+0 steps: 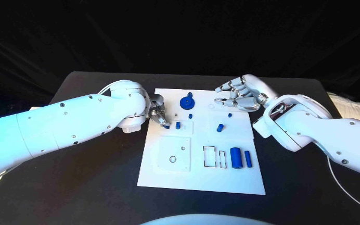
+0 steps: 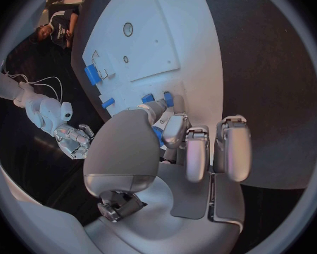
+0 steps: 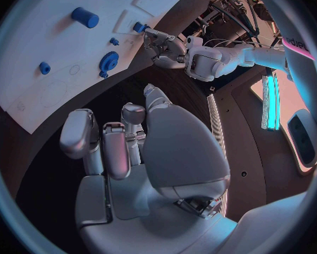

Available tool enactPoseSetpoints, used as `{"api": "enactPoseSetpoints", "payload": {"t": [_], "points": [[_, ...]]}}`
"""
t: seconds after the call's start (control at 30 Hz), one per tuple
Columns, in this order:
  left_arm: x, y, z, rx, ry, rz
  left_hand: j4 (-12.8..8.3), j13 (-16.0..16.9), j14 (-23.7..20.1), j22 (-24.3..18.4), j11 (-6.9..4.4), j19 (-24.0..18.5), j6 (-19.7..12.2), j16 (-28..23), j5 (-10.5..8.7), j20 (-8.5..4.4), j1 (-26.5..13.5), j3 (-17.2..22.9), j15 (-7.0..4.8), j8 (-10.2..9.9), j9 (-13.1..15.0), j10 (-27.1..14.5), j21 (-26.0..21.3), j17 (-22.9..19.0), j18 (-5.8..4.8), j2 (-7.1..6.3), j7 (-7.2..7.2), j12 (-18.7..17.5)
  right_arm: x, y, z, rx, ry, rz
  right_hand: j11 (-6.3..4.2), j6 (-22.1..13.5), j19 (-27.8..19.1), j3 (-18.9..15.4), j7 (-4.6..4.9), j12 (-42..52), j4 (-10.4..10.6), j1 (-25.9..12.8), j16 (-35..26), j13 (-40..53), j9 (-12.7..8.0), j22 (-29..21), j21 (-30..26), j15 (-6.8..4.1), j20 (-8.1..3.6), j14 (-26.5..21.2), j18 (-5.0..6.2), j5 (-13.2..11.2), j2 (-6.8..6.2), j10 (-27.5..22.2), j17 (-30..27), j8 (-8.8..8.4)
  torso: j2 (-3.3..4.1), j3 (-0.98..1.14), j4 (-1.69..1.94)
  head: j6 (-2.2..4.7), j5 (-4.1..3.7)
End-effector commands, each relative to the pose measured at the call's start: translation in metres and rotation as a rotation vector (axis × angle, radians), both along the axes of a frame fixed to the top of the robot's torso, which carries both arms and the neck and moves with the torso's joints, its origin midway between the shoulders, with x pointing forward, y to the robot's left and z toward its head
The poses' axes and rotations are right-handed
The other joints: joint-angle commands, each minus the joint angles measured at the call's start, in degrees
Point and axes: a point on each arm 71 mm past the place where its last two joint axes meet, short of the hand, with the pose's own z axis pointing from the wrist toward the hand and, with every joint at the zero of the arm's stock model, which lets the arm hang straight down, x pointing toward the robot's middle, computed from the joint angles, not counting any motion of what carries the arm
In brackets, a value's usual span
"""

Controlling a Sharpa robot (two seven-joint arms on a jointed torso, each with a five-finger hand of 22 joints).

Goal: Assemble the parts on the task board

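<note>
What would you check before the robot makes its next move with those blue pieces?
1. Left hand has a piece: ok, it pinches a small blue piece at the white board's left edge.
2. Piece seated in the board: cannot tell.
3. Right hand out of the way: ok, it hovers over the board's far right corner, holding nothing.
4. Blue gear undisturbed: ok, on the board.
5. Two blue bars ready: ok, side by side near the right edge.

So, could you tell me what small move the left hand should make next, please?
Probably lower the small blue part it pinches into the board, since the left hand sits at the board's left edge beside a blue peg, while the right hand hovers empty.
</note>
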Motion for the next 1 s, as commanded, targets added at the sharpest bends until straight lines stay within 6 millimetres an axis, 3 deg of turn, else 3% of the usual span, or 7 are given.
{"api": "enactPoseSetpoints", "payload": {"t": [0.03, 0.57, 1.0], "points": [[-0.0020, -0.0026, -0.0046, 0.003, 0.033, 0.001, -4.9, 0.0, 5.9, 10.5, -0.17, 2.9, 1.5, 0.2, 0.13, -0.24, -0.9, 5.3, -0.16, 0.4, 0.1, 0.4, 0.2, 15.1, -0.21, 0.00, -1.17, 0.1, -0.0011, 0.0016, -0.0002, -0.006, -0.001, 0.016, -0.14, 0.4, -0.3, -0.2, 0.05, 0.0, 0.0, -0.2, -0.1, -0.1, -0.1, -0.1, -0.2, -0.38, -0.22, 3.0, 0.79, 0.4, 0.50, -0.2, 0.0, -0.23, 0.01, 0.01, -0.05, -0.08, -0.06], [0.0009, -0.0070, -0.0079, 0.022, 0.055, 0.004, -4.2, -0.2, 5.9, 10.8, -0.30, 3.0, 1.7, 0.2, -0.06, -0.30, -2.1, 5.1, -0.27, 0.8, 0.6, 0.5, 0.4, 15.1, -0.28, 0.46, -1.35, 0.0, -0.0024, 0.0019, 0.0001, -0.005, 0.006, 0.020, -0.15, 0.4, -0.3, -0.3, 0.04, 0.0, 0.0, -0.1, -0.3, 0.0, -0.1, -0.1, -0.2, -0.39, -0.23, 2.9, 0.79, 0.4, 0.50, -0.1, -0.2, -0.24, -0.02, 0.01, 0.01, -0.23, -0.20], [0.0027, -0.0084, -0.0083, 0.020, 0.046, 0.020, -3.2, 1.3, 5.9, 11.2, -0.85, 3.4, 2.6, 0.2, -0.21, -0.57, -4.6, 3.2, -0.72, 1.5, 1.6, 1.1, 0.9, 15.1, -0.42, -0.92, -2.05, 1.4, -0.0026, 0.0018, 0.0001, -0.006, 0.006, 0.021, -0.15, 0.4, -0.2, -0.3, 0.03, -0.1, 0.0, -0.1, -0.3, -0.1, -0.1, -0.1, -0.3, -0.39, -0.23, 2.9, 0.79, 0.4, 0.51, -0.2, -0.2, -0.25, 0.04, -0.02, 0.03, -0.29, -0.38]]}}
